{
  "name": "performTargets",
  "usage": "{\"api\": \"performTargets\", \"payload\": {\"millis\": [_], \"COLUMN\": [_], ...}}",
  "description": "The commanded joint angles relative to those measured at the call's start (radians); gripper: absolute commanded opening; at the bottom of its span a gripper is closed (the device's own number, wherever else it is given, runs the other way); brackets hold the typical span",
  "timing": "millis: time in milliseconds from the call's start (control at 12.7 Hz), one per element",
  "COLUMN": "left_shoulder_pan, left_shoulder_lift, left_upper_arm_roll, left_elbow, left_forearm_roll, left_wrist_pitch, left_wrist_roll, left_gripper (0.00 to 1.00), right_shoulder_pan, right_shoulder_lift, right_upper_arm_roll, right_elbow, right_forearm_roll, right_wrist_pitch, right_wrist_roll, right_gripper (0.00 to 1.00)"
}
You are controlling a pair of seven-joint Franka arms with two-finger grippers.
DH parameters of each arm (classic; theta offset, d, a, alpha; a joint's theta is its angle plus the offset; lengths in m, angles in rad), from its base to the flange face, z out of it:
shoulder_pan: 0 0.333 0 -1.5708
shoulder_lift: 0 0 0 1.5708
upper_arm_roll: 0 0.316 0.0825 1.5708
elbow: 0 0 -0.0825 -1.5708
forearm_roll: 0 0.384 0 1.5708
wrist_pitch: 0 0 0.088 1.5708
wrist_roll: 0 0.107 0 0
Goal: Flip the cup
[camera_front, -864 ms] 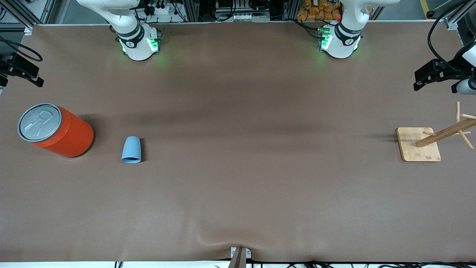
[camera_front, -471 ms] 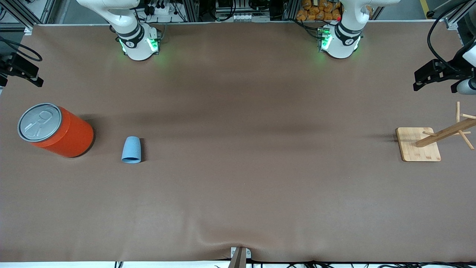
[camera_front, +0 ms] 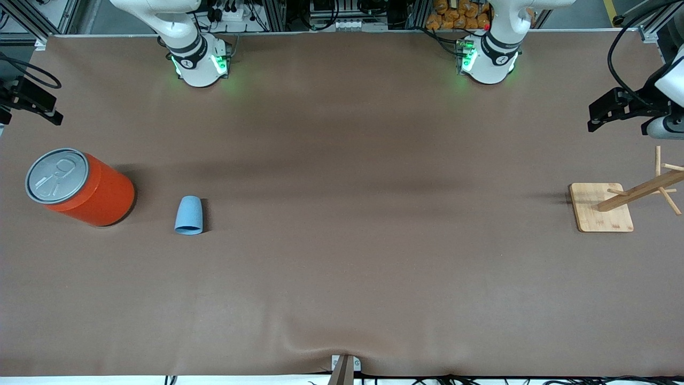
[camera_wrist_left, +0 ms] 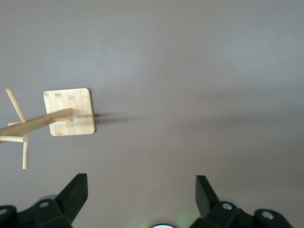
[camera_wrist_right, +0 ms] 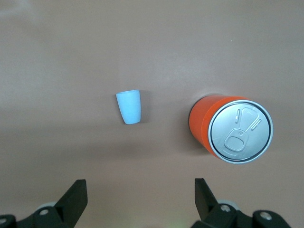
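The small light-blue cup (camera_front: 188, 215) appears to lie on its side on the brown table, wide mouth toward the front camera, beside the orange can. It also shows in the right wrist view (camera_wrist_right: 129, 107). My right gripper (camera_front: 32, 99) is high over the table edge at the right arm's end, open and empty, its fingers (camera_wrist_right: 76, 194) well apart from the cup. My left gripper (camera_front: 614, 109) is high over the left arm's end of the table, open and empty, with its fingers (camera_wrist_left: 76, 190) spread wide.
A large orange-red can (camera_front: 80, 187) with a grey pull-tab lid stands upright beside the cup, toward the right arm's end. A wooden rack on a square base (camera_front: 601, 208) stands at the left arm's end, under the left gripper (camera_wrist_left: 141, 187).
The left gripper has shifted slightly, toward the middle of the table in the front view. The cup, the can and the right gripper have not moved.
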Motion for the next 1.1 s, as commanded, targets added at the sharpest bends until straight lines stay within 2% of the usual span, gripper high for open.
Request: {"api": "performTargets", "payload": {"millis": [0, 550, 785, 1021], "left_shoulder_pan": [-0.004, -0.002, -0.004, -0.004], "left_shoulder_lift": [0.008, 0.009, 0.008, 0.008], "left_upper_arm_roll": [-0.003, -0.005, -0.005, -0.005], "left_elbow": [0.007, 0.010, 0.011, 0.013], "left_forearm_roll": [-0.012, -0.014, -0.012, -0.012], "left_wrist_pitch": [-0.003, -0.002, -0.002, -0.002], "left_wrist_roll": [-0.015, -0.006, -0.004, -0.002], "left_gripper": [1.00, 1.00, 1.00, 1.00], "right_shoulder_pan": [-0.021, -0.021, -0.017, -0.020], "right_shoulder_lift": [0.043, 0.253, 0.273, 0.270], "right_upper_arm_roll": [0.015, 0.015, 0.015, 0.015], "right_elbow": [-0.001, -0.003, -0.085, -0.220], "right_forearm_roll": [-0.009, -0.022, -0.009, 0.053], "right_wrist_pitch": [-0.003, 0.025, 0.131, 0.240], "right_wrist_roll": [-0.011, -0.013, 0.001, 0.000], "right_gripper": [1.00, 1.00, 1.00, 1.00]}}
